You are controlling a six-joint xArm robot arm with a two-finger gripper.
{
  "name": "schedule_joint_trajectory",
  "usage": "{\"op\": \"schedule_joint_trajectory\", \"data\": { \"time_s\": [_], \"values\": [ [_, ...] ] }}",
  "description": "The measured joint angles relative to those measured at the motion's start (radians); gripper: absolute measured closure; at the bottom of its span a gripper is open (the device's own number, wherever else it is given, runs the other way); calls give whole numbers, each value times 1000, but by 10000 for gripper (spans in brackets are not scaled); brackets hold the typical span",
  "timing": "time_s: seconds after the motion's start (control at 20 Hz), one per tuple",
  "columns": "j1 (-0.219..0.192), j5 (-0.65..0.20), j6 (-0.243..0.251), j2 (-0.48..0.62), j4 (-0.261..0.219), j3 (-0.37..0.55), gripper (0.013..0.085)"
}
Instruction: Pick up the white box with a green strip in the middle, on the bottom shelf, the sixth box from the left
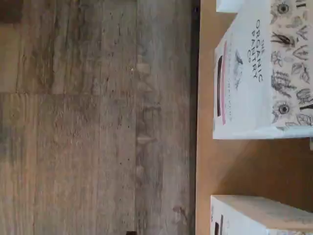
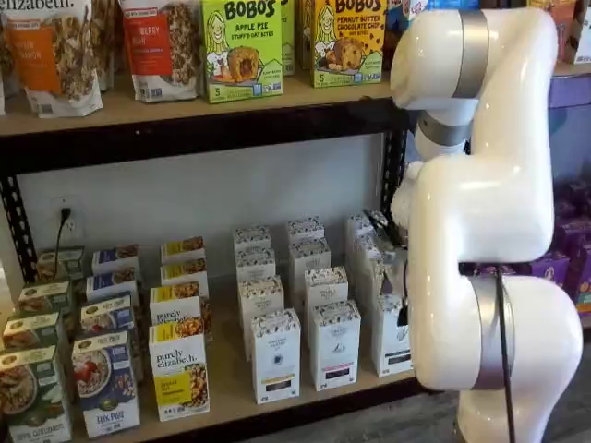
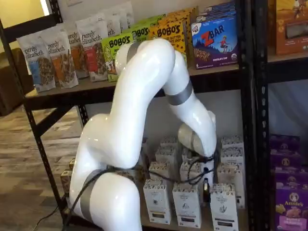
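Observation:
The white box [image 2: 391,338] stands at the right end of the front row on the bottom shelf [image 2: 231,399], partly hidden by my arm. It also shows in a shelf view [image 3: 224,208]. The like carton with a dark red band [image 2: 334,344] stands left of it and shows at the right edge of the wrist view [image 1: 254,83], standing on the shelf board [image 1: 244,166]. My gripper [image 3: 206,190] shows only as a dark shape hanging low between the front cartons, just left of the white box. I cannot tell whether it is open.
A carton with a yellow band [image 2: 275,356] and Purely Elizabeth boxes [image 2: 178,369] stand further left. More white cartons sit in rows behind. Bobo's boxes [image 2: 242,46] stand on the upper shelf. A black rack post [image 3: 250,144] stands right. Wooden floor [image 1: 98,122] lies below the shelf edge.

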Motion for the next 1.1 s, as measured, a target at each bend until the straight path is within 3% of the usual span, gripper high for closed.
{"op": "schedule_joint_trajectory", "data": {
  "time_s": [0.05,0.15,0.25,0.35,0.5,0.65,0.9,1.1],
  "values": [
    [0,11,20,3,-21,-7,130],
    [6,59,109,32,-110,-56,130],
    [16,70,130,57,-122,-89,130],
    [24,63,113,76,-94,-110,130],
    [29,34,35,106,-2,-141,130],
    [25,23,-10,130,44,-172,130],
    [12,28,-20,179,43,-239,130],
    [5,44,49,218,-40,-293,130]
  ]
}}
